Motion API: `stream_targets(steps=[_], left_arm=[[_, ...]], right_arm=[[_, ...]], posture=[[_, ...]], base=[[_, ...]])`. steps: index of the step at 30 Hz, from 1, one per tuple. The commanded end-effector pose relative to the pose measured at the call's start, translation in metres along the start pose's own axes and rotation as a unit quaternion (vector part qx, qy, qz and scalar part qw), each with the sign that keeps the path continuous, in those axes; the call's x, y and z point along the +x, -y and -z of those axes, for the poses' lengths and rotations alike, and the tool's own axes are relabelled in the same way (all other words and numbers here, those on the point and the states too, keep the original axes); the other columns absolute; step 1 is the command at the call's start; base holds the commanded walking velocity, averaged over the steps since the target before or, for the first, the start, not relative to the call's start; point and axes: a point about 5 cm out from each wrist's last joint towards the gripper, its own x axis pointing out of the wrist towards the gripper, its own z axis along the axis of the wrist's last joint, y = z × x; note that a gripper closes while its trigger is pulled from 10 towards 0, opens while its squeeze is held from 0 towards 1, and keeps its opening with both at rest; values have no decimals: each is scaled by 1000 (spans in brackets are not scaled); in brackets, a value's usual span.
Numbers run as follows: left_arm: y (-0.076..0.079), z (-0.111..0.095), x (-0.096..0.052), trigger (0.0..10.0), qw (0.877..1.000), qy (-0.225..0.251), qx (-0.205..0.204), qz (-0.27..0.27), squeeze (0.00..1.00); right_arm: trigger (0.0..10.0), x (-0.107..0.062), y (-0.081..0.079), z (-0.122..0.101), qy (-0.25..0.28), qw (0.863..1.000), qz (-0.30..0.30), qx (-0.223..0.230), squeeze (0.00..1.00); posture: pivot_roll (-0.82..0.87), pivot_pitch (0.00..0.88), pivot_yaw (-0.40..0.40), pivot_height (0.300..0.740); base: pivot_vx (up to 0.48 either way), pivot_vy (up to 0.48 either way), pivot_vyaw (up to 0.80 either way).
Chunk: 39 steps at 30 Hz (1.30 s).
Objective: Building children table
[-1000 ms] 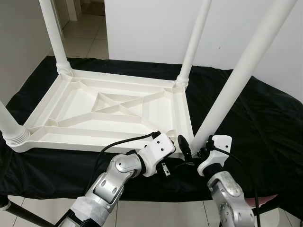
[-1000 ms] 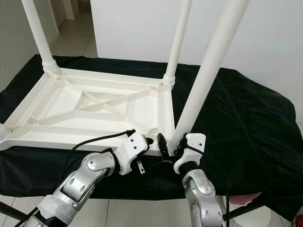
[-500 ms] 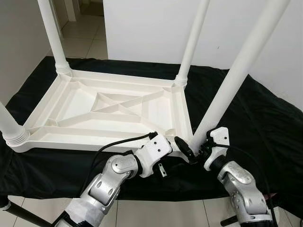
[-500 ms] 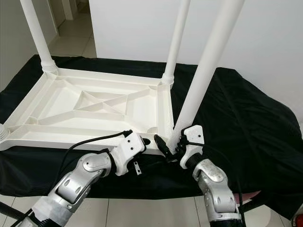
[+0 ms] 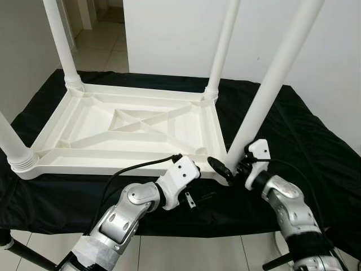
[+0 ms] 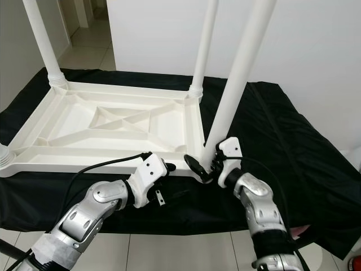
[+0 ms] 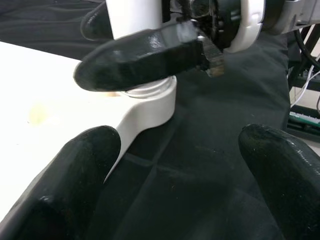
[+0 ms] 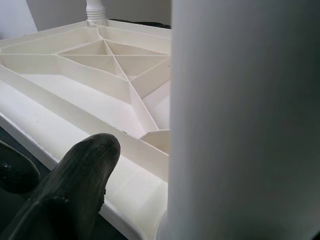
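Observation:
An upturned white plastic table top [image 5: 90, 121] lies on a black cloth with its legs pointing up. The near-right leg [image 5: 271, 73] stands in its corner socket [image 7: 150, 102]. My right gripper [image 5: 230, 167] is open around the base of this leg, with one black finger [image 7: 145, 52] across the front and the other behind. In the right wrist view the leg [image 8: 240, 115] stands right beside one finger [image 8: 75, 175]. My left gripper [image 7: 180, 150] is open just in front of that corner, low over the cloth, with nothing between its fingers.
The far-left leg [image 5: 62, 39], far-right leg [image 5: 221, 45] and near-left leg [image 5: 11, 147] also stand upright. The black cloth [image 5: 304, 130] drapes over the front edge near my arms. A white wall is behind and tiled floor [image 5: 107, 45] lies at the far left.
My right forearm has swung out to the right while its gripper stays around the leg's base. The left gripper has hardly moved. The camera has hardly shifted.

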Motion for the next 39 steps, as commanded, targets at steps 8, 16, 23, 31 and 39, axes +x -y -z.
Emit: stream_targets(steps=[8, 16, 23, 31, 39], left_arm=[[9, 0, 1, 10000, 999, -5, -4, 45, 0], [9, -2, 5, 10000, 999, -5, -3, 44, 0], [10, -2, 5, 10000, 999, -5, -4, 45, 0], [11, -1, 5, 10000, 999, -6, -4, 44, 0], [11, -2, 7, 10000, 999, -5, -4, 46, 0]], right_arm=[[0, -5, 5, 3, -25, 999, -37, -15, 0], [0, -8, 10, 15, -41, 999, -9, -5, 0], [0, -1, 9, 21, -39, 997, 68, 27, 0], [10000, 9, -4, 23, -47, 989, 128, 55, 0], [10000, 16, -25, 22, -38, 964, 244, 103, 0]], posture=[[64, 43, -68, 740], [55, 45, -64, 740], [58, 42, -61, 740], [63, 37, -61, 740], [58, 28, -62, 740]], base=[[0, 0, 0], [0, 0, 0], [0, 0, 0], [0, 0, 0], [0, 0, 0]])
